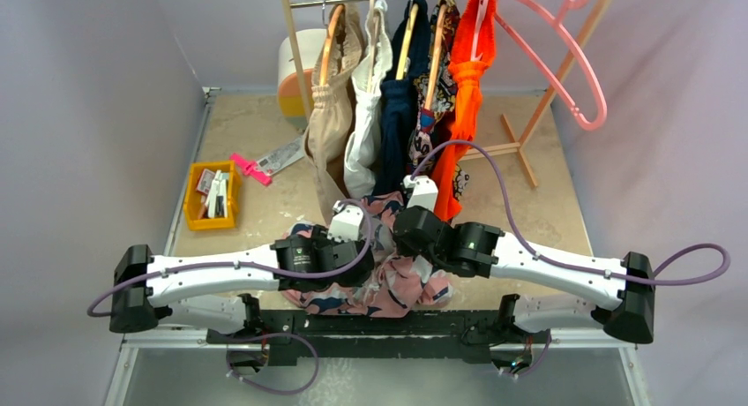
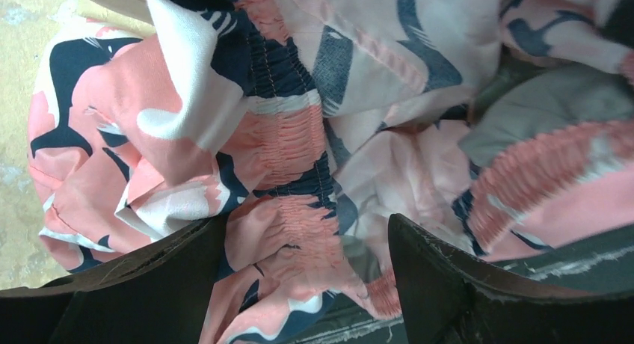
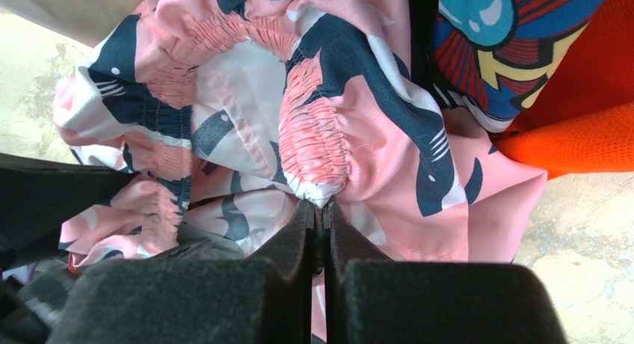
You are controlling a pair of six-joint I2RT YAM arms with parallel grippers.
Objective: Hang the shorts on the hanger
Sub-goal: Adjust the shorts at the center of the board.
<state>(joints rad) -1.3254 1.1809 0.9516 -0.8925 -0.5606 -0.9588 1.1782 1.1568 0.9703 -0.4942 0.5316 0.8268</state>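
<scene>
The pink shorts [image 1: 401,282] with navy and white swirls lie bunched at the near table edge between both arms. My right gripper [image 3: 318,207] is shut on the gathered waistband of the shorts [image 3: 318,138], pinching a fold at its fingertips. My left gripper [image 2: 306,239] is open, its jaws wide apart around the gathered waistband [image 2: 288,146], fabric lying between them. In the top view the left gripper [image 1: 353,234] and right gripper [image 1: 413,214] sit close together over the shorts. The empty pink hanger [image 1: 564,57] hangs on the rack at the far right.
A wooden rack [image 1: 529,128] stands at the back with several garments on tan hangers and an orange garment [image 1: 463,97] on a pink hanger. A yellow bin [image 1: 212,196] and a pink-handled tool [image 1: 251,169] lie at the left.
</scene>
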